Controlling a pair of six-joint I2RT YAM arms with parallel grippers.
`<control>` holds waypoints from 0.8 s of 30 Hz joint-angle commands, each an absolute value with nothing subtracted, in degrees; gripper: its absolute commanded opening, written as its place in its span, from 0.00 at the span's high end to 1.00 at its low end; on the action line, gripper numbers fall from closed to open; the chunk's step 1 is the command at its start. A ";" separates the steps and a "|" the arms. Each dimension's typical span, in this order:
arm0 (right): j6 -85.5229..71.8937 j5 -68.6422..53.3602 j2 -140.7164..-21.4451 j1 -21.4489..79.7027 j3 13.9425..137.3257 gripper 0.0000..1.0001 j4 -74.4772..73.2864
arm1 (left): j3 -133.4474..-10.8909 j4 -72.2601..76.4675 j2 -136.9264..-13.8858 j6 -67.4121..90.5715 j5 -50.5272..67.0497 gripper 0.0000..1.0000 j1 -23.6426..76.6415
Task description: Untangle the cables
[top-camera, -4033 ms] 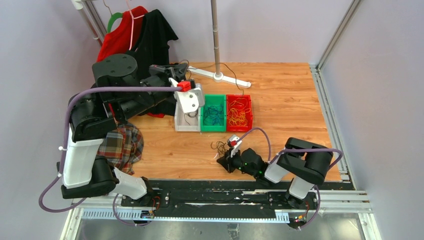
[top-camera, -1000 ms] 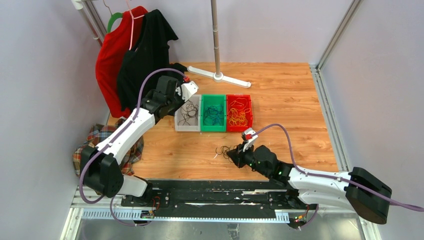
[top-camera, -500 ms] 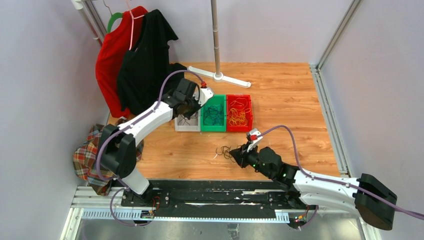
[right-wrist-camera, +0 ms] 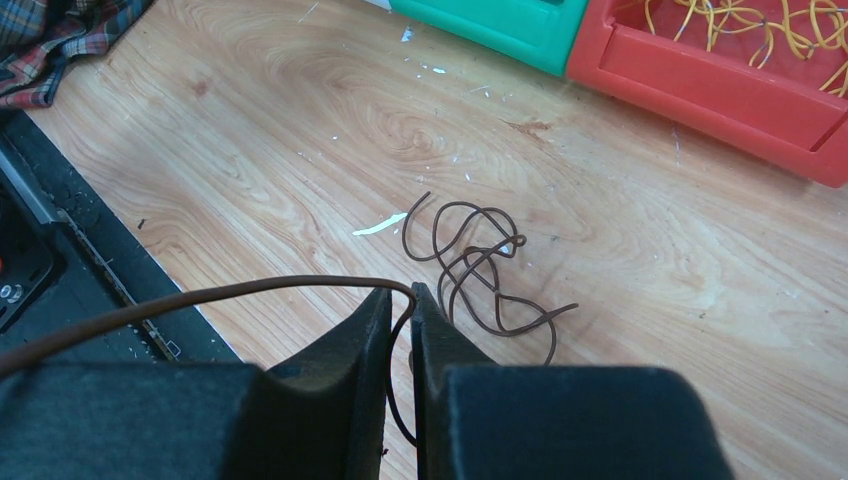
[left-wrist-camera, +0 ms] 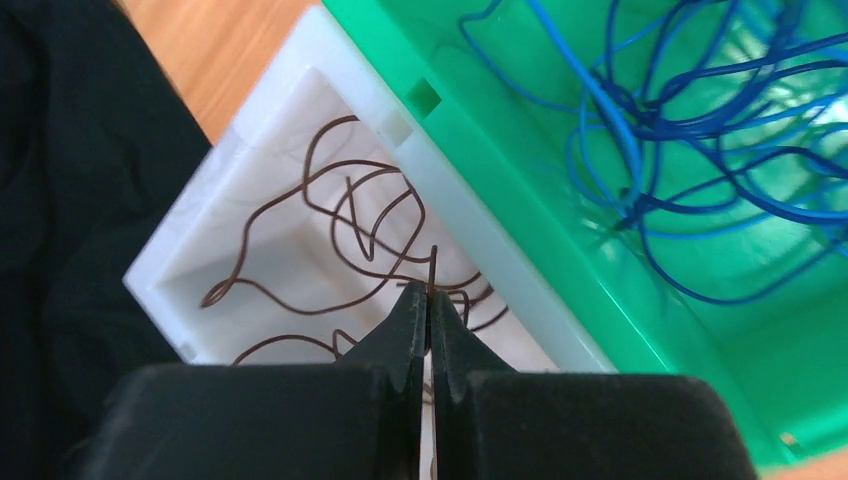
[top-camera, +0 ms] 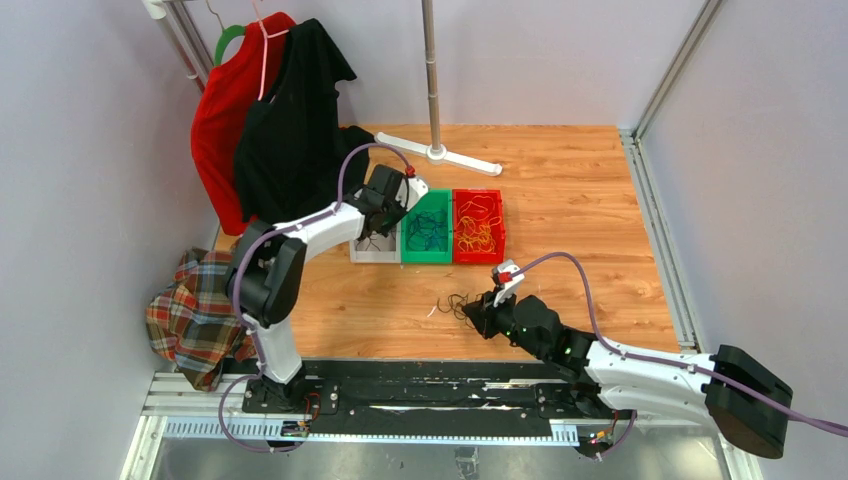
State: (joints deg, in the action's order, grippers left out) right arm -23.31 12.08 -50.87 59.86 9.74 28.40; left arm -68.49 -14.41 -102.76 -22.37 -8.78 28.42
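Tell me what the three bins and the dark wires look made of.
White bin, green bin, red bin: moulded hard plastic, by the look; uniform colour, soft sheen, rounded rims. Dark wires: thin, smooth brown-black strands holding springy curls, likely plastic-insulated wire; the core does not show.

Thin dark brown curly wires (left-wrist-camera: 375, 225) lie in the white plastic bin (left-wrist-camera: 300, 110), thin blue wires (left-wrist-camera: 620, 130) in the green plastic bin (left-wrist-camera: 500, 130), yellow-orange wires (right-wrist-camera: 760, 20) in the red plastic bin (right-wrist-camera: 700, 85). A dark brown wire tangle (right-wrist-camera: 480, 270) and a single dark brown strand (right-wrist-camera: 200, 298) show against the orange-brown grained wooden tabletop (right-wrist-camera: 250, 120). The crumpled cloth (top-camera: 190, 315) is red, blue and cream plaid.
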 commanded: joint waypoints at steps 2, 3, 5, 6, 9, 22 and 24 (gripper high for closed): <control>-23.80 13.25 -51.06 59.94 10.87 0.88 27.99 | -67.21 -8.48 -105.86 -21.64 -12.08 1.00 27.95; -23.74 13.27 -51.05 59.88 11.02 0.88 27.95 | -67.27 -8.55 -106.05 -21.57 -11.71 1.00 27.95; -23.45 13.19 -51.23 59.85 11.35 0.88 27.73 | -68.27 -11.16 -105.64 -21.37 -10.01 0.99 27.93; -23.34 13.10 -51.30 59.85 11.48 0.88 27.57 | -69.42 -13.41 -105.15 -21.17 -8.34 0.95 27.95; -23.09 12.94 -51.74 59.77 11.84 0.88 27.51 | -73.37 -19.86 -102.70 -19.88 -3.79 0.68 27.80; -22.81 11.92 -51.29 59.59 12.83 0.88 26.47 | -79.01 -31.36 -95.31 -21.10 2.79 0.37 26.46; -22.86 11.95 -51.16 59.59 12.92 0.88 26.29 | -79.05 -32.24 -93.62 -21.26 3.08 0.37 26.20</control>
